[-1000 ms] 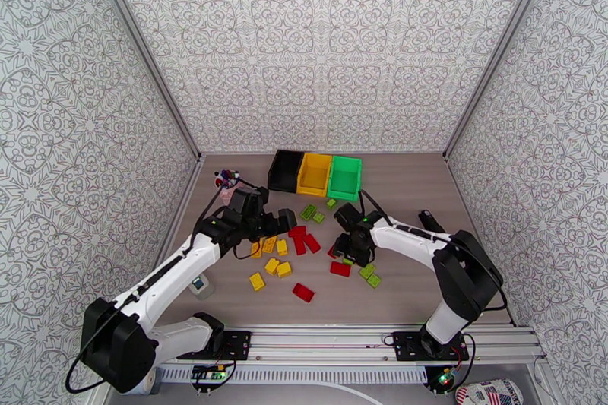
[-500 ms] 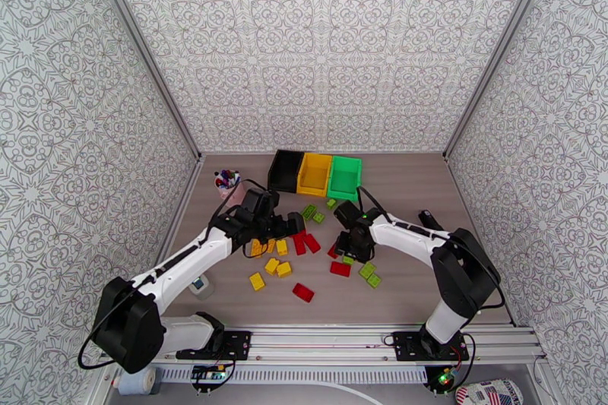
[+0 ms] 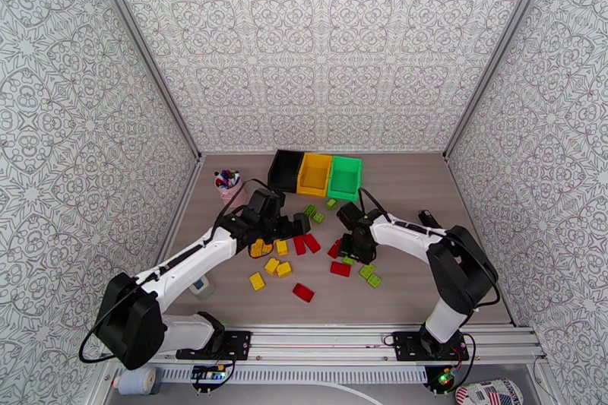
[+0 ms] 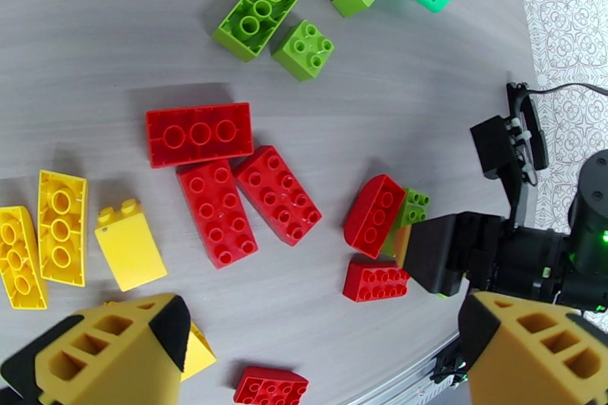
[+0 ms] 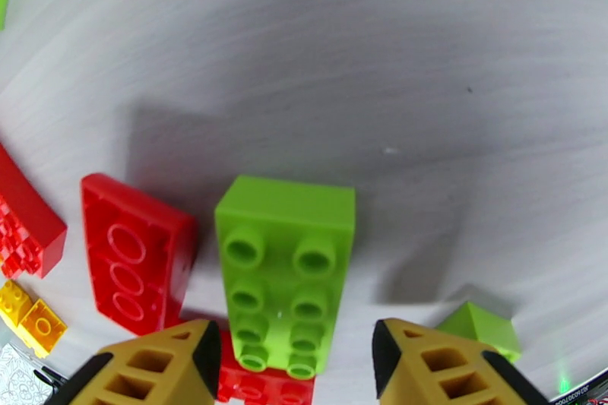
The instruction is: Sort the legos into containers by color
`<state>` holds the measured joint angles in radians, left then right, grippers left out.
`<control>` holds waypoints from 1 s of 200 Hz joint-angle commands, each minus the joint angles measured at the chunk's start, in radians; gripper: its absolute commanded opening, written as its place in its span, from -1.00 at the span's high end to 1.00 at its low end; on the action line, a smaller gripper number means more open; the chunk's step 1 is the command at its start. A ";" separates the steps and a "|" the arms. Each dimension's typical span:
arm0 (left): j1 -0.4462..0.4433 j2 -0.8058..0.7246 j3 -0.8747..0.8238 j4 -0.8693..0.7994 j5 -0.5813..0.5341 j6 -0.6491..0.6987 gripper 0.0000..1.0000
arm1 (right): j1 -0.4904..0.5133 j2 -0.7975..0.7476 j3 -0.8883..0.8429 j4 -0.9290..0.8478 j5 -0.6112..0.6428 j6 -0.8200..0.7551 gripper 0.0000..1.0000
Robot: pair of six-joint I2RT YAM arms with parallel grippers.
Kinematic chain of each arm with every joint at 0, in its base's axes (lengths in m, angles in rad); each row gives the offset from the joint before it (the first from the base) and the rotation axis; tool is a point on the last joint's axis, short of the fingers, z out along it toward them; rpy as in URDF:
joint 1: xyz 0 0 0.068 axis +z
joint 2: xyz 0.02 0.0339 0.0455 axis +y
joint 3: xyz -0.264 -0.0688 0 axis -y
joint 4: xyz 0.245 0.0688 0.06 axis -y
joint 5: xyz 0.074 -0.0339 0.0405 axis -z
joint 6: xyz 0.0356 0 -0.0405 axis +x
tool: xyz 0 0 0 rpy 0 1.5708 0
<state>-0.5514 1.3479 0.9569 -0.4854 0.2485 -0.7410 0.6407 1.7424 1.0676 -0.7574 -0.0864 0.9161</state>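
R claw (image 5: 296,357), jaws apart, straddles a flat-lying green brick (image 5: 285,262) w/ a slim gap, prob. squared up to pinch it for the green bin (image 3: 343,192), while L claw (image 4: 319,319) hangs wide open over red bricks (image 4: 216,209), other legos (image 3: 283,269) loose on table (image 3: 425,194) short of the bins (image 3: 312,187).

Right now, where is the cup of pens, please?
In the top view the cup of pens stands far left on the table, left of the black bin.

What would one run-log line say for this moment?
left hand: open above red legos | right hand: open, straddling green lego
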 commanded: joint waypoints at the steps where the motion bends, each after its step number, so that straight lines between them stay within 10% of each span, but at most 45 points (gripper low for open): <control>1: -0.013 0.012 0.038 -0.003 -0.041 -0.021 -0.98 | -0.013 0.028 -0.015 0.028 -0.013 -0.020 -0.15; 116: -0.014 0.187 0.213 -0.004 -0.013 -0.038 -0.98 | -0.112 -0.077 -0.026 0.002 -0.043 -0.101 0.43; 200: 0.000 0.469 0.549 0.034 0.135 -0.072 -0.98 | -0.317 -0.030 0.201 0.058 -0.254 -0.147 0.50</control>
<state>-0.5610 1.7512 1.4220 -0.4801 0.3042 -0.7776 0.3729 1.6611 1.1652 -0.7448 -0.2390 0.7876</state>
